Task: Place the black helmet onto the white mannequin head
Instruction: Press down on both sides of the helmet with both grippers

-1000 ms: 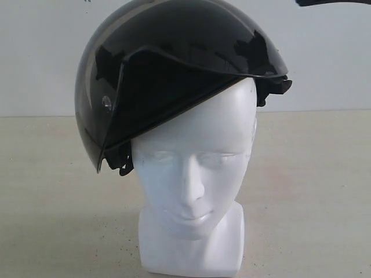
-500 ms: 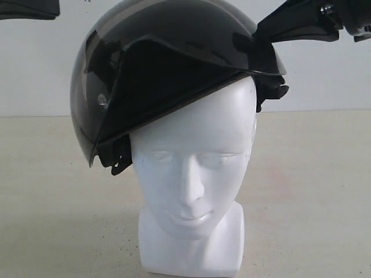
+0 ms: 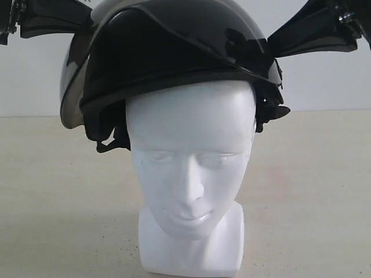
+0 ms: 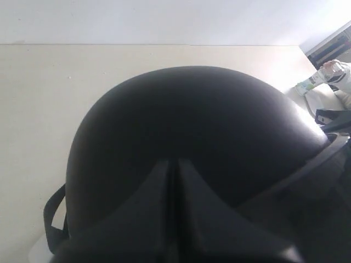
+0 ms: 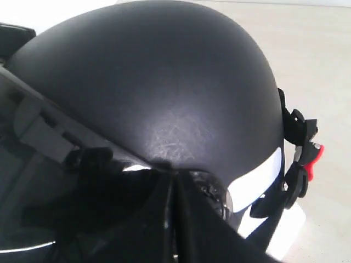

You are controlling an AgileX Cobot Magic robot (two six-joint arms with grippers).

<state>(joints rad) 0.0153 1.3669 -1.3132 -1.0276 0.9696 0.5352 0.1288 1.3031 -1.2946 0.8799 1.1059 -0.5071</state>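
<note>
The black helmet sits on top of the white mannequin head, nearly level, its rim across the forehead and its smoky visor raised over the shell. My left gripper is shut, its tips against the helmet's upper left side; in the left wrist view the gripper touches the dark shell. My right gripper is shut too, its tips by the visor hinge on the right; in the right wrist view the gripper meets the helmet. Neither holds anything.
Chin straps hang loose at both sides, one buckle with a red tab. The head stands on a beige table before a white wall. Some white items lie at the table's far corner.
Both grippers came in from the upper corners to the helmet's sides. The helmet turned from a steep tilt, left side low, to nearly level on the head.
</note>
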